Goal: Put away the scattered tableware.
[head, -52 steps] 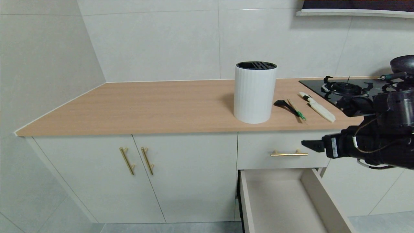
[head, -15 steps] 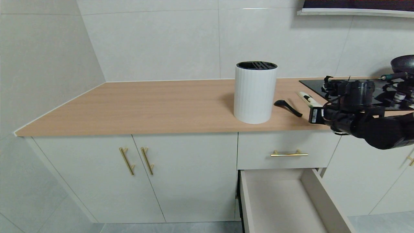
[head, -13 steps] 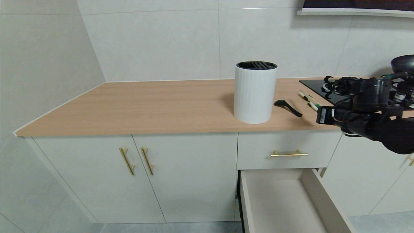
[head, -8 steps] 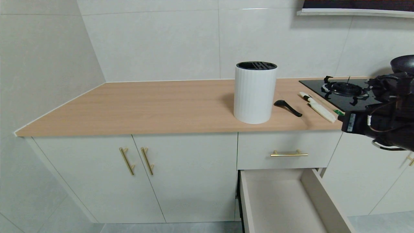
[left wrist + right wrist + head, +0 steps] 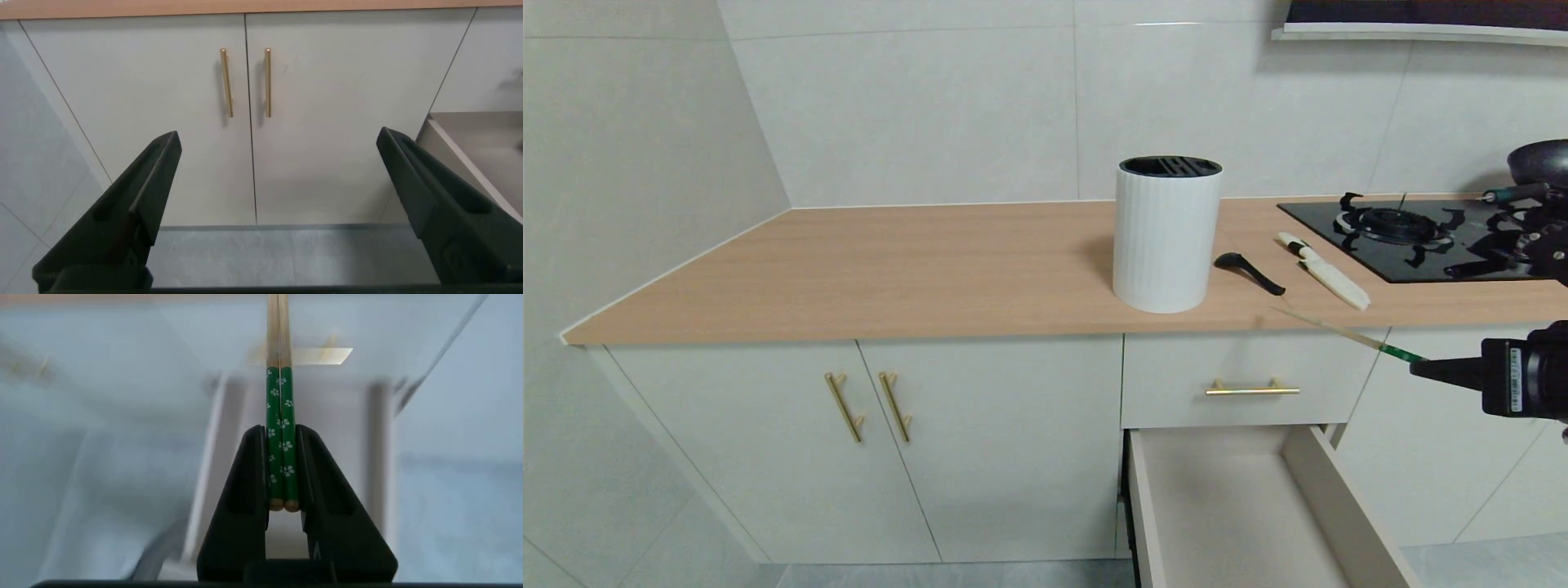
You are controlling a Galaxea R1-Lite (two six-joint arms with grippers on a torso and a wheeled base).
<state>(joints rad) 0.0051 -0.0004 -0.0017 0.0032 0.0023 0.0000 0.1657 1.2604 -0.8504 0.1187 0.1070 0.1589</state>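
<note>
My right gripper (image 5: pixel 1421 366) (image 5: pixel 278 469) is shut on a pair of wooden chopsticks (image 5: pixel 1339 332) (image 5: pixel 278 416) with green patterned ends, held in the air in front of the counter's edge and above the open drawer (image 5: pixel 1241 506). On the wooden counter (image 5: pixel 890 269) lie a black spoon (image 5: pixel 1250 272) and a white knife (image 5: pixel 1323 269), both right of the white ribbed utensil holder (image 5: pixel 1166 233). My left gripper (image 5: pixel 282 212) is open, low down in front of the cupboard doors (image 5: pixel 245 114).
A black gas hob (image 5: pixel 1413 233) with a dark pan (image 5: pixel 1539 163) sits at the counter's right end. A shut drawer with a gold handle (image 5: pixel 1252 389) is just above the open one. The left stretch of the counter is bare.
My right arm rose to the counter, closed on the chopsticks beside the spoon, lifted them, and has drawn back to the right and down in front of the counter's edge.
</note>
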